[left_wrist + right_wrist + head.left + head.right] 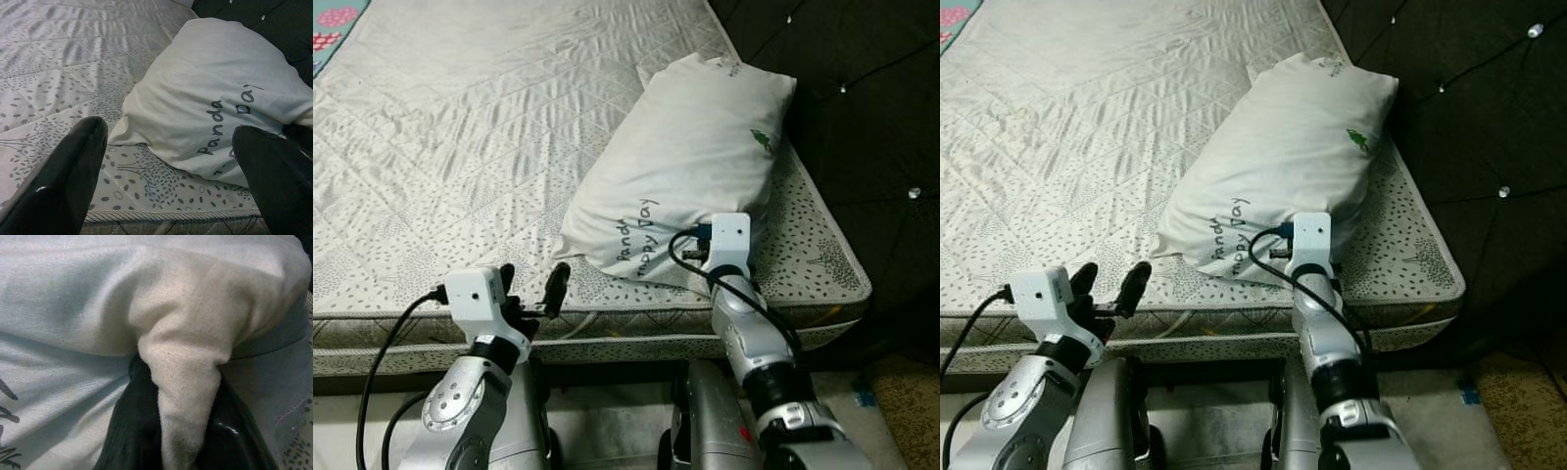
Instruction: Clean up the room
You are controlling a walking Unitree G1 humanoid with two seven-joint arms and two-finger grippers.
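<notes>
A white pillow (690,166) printed with "Panda Happy Day" lies on the right side of a quilted mattress (460,147), its near end close to the bed's front edge. My right gripper (183,440) is shut on a pinched fold of the pillow's cover at that near end; its wrist block (726,245) is clear of the pillow. My left gripper (530,286) hovers open at the mattress's front edge, left of the pillow's near corner (146,132) and apart from it.
A dark tufted headboard (862,108) rises on the right of the bed. A corner of patterned fabric (335,24) lies at the far left of the mattress. The floor (901,401) lies below the bed's front edge.
</notes>
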